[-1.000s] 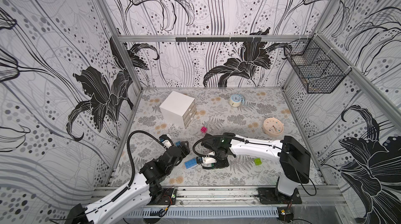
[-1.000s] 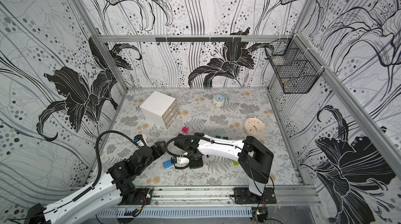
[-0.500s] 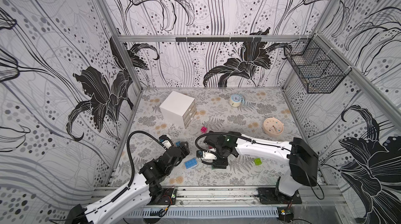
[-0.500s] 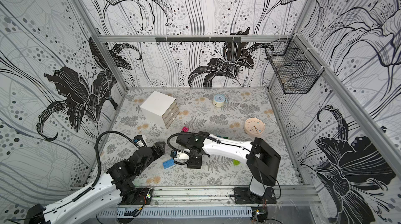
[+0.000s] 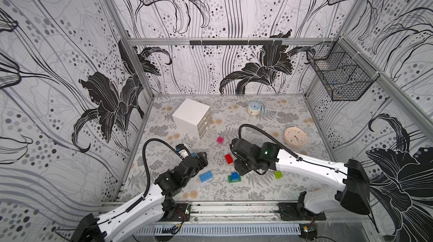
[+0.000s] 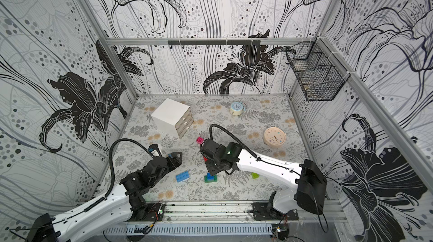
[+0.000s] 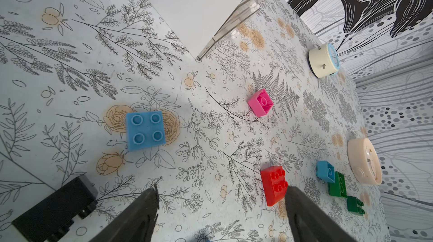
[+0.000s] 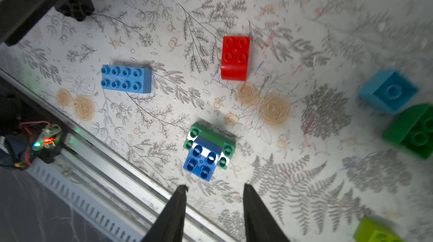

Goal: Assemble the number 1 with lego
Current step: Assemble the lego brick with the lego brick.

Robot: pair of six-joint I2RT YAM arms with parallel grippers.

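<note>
Lego stack (image 5: 234,177), a blue square plastic brick (image 8: 202,162) atop a dark green oblong brick (image 8: 212,133), sits on the bench (image 8: 304,41). Left pincer (image 7: 222,189) and right pincer (image 8: 215,185) gape empty; off-centre pressing could split it.

Floral table (image 5: 234,192), scattered lego (image 5: 229,158), two clocks (image 5: 295,137), box (image 5: 191,117)

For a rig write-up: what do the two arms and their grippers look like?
The left arm and right arm have white shells, black joints and looping black ribbed cables. The left gripper and right gripper have tapered black fingers.
</note>
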